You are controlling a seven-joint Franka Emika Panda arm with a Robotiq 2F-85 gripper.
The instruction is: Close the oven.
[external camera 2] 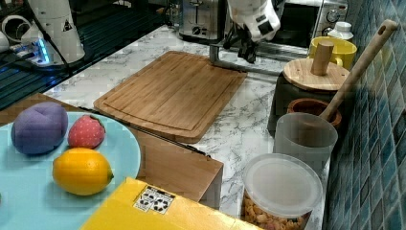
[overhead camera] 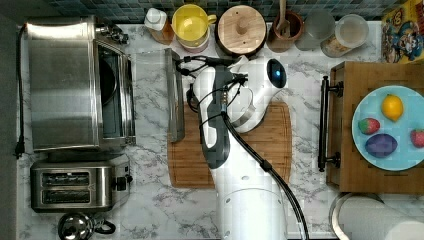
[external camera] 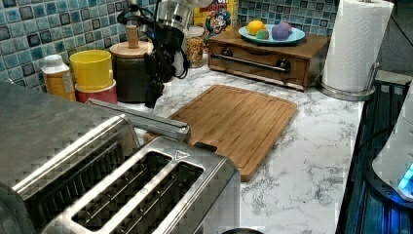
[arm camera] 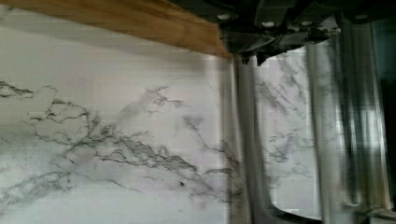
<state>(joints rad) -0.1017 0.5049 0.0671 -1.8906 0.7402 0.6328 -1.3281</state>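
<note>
Your oven (overhead camera: 65,85) sits at the top view's left edge of the marble counter (overhead camera: 150,210): big brushed-steel box, dark cavity showing. Its glass door (overhead camera: 150,95) is dropped flat, marble visible through the pane, with the steel bar handle (overhead camera: 175,97) on the outer edge, right against the cutting board (overhead camera: 270,150). Two-slot toaster (overhead camera: 80,187) sits just beside the oven, toward the top view's bottom. Gripper (external camera: 152,95) hangs above the door handle's far end, near the yellow mug (external camera: 91,68) and wooden-lidded canister (external camera: 130,68). You can't tell from these views whether its fingers are spread or pressed together. Wooden drawer box (overhead camera: 350,170) with the blue fruit plate (overhead camera: 395,157) stands well apart from the oven, past the board.
</note>
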